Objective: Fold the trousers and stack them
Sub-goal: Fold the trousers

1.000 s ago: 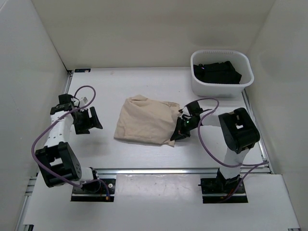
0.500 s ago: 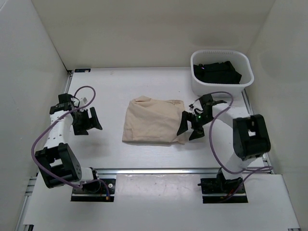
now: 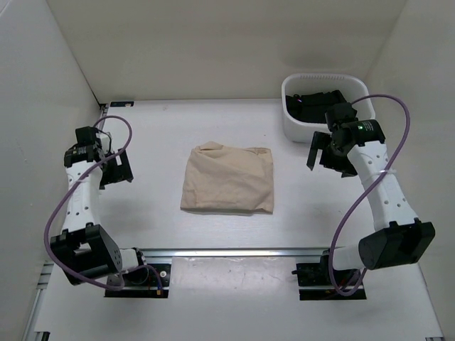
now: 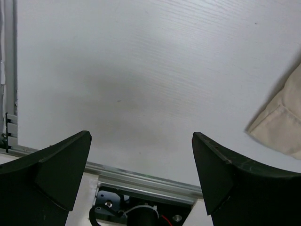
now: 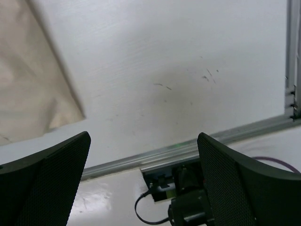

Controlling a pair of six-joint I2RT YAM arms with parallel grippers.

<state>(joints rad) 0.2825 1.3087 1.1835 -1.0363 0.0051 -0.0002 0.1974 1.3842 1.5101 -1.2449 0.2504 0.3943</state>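
Bin (image 3: 295,130) with black garment (image 3: 313,105), trousers (image 3: 227,179) outside; left gripper (image 4: 141,135), right gripper (image 5: 143,136) both apart.

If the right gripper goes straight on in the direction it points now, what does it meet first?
Most likely the bare table top: the right gripper is open and aims at it, with the trousers off to one side. Depth is hard to judge.

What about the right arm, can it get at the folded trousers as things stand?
Probably yes. The right gripper, fingers open, hangs beside the white bin, apart from the trousers, with only bare table between them; nothing looks to block a sideways reach.
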